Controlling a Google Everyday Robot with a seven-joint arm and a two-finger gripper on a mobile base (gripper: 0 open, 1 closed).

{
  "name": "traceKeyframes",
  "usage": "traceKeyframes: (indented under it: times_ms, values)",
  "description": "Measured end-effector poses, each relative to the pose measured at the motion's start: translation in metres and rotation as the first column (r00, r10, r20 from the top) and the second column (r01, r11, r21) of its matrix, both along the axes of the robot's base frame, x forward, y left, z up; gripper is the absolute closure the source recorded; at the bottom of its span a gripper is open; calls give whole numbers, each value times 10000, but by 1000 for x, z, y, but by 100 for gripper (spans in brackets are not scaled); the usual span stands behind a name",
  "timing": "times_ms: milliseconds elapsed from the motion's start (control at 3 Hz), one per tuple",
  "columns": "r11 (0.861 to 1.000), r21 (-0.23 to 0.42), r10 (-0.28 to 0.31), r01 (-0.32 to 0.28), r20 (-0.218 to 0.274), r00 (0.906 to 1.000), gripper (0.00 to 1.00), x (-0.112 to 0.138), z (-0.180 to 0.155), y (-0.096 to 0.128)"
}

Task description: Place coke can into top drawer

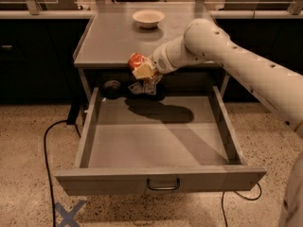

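Observation:
The top drawer [161,179] is pulled wide open, its grey front panel with a dark pull handle [163,185] nearest the camera. My gripper [144,71] hangs at the cabinet top's front edge, above the back left of the drawer, and is shut on the coke can [137,60]. The red can is held tilted between the pale fingers [143,71], clear of the drawer floor. The white arm [227,56] reaches in from the right.
A white round bowl [148,18] stands at the back of the grey cabinet top [113,41]. Dark objects [112,88] and small packets [142,88] lie in the shelf gap behind the drawer. A black cable [47,145] runs over the floor at left.

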State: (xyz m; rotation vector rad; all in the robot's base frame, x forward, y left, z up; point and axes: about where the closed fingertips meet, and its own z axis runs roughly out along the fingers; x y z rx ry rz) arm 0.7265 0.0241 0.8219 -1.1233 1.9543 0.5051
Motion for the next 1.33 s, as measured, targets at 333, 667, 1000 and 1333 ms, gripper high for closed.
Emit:
traceKeyframes:
  times_ms: [333, 667, 1000, 1333]
  values:
    - [9991, 17, -424, 426, -564, 9975, 100, -41, -10, -7]
    - [9975, 12, -709, 713, -969, 9928, 100, -75, -13, -10]
    - [9940, -174, -1089, 1077, -1002, 9890, 100, -95, -15, -18]
    - [9851, -421, -1711, 1668, -1410, 9751, 100, -98, -27, -31]
